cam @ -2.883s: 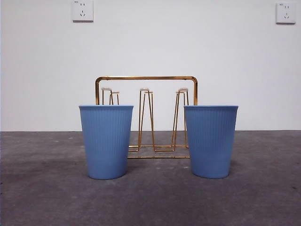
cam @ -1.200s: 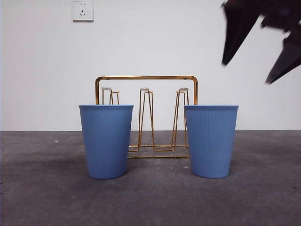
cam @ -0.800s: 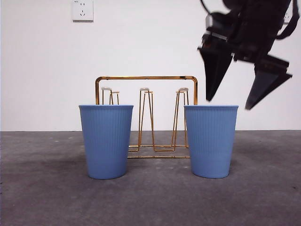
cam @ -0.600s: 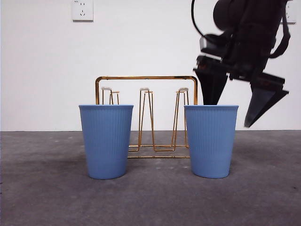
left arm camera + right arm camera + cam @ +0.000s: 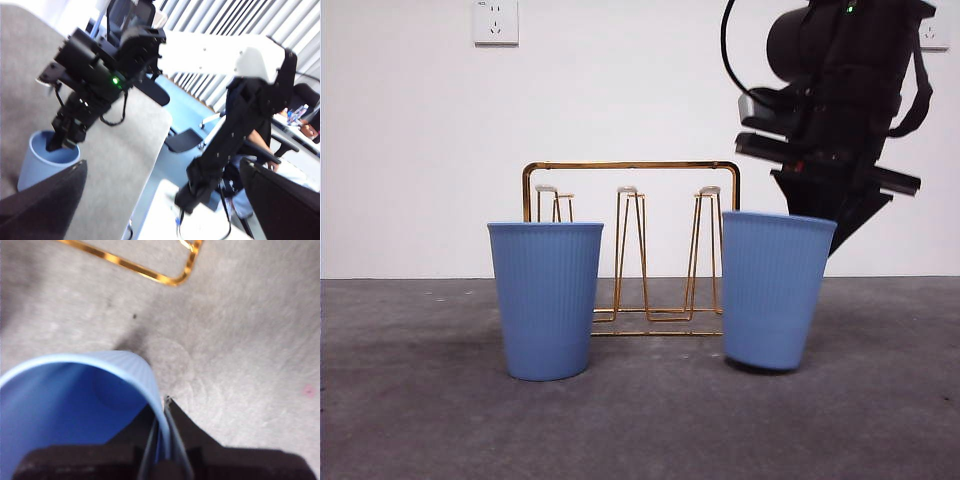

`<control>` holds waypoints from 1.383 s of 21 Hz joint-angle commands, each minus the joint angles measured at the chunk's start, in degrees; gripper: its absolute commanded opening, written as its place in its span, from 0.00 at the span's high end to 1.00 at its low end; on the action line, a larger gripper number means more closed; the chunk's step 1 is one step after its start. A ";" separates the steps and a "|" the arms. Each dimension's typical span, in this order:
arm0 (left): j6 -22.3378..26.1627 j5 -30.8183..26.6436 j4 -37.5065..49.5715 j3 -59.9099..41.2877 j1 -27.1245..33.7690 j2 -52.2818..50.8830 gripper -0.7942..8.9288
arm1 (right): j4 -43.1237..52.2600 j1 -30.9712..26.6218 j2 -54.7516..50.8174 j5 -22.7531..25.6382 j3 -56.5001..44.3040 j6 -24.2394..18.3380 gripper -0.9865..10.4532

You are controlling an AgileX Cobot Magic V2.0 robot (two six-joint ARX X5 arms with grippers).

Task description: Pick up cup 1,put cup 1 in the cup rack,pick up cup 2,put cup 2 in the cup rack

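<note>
The right gripper (image 5: 161, 440) has pinched the wall of one blue cup (image 5: 777, 290), tilted and just leaving the grey table (image 5: 640, 420), beside the gold rack (image 5: 631, 245). The other cup (image 5: 546, 298) stands untouched, so both placements remain. The left gripper (image 5: 165, 200) waits with jaws spread; behind is a white wall with sockets (image 5: 496, 22).

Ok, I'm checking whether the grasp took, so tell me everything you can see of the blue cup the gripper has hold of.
The gripped cup is a light blue, finely ribbed tumbler, matte like plastic, with no handle, and looks empty inside. It leans a little, its base tipped up on one side over a shadow on the grey table. The right gripper pinches its rim wall, one jaw inside and one outside. It sits at the cup rack's front corner, apart from the other cup.
</note>
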 commanded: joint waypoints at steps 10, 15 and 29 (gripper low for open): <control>-33.00 -4.22 45.88 0.13 -3.52 1.64 0.18 | 14.01 0.11 -33.62 -14.14 12.39 4.68 0.92; -41.00 -12.48 63.39 0.13 -9.14 4.52 0.18 | 29.35 0.11 -38.36 -17.16 16.94 10.08 0.92; -40.46 -31.17 89.44 0.15 -24.41 16.98 0.18 | 42.69 4.09 -36.87 -21.70 18.34 16.02 0.92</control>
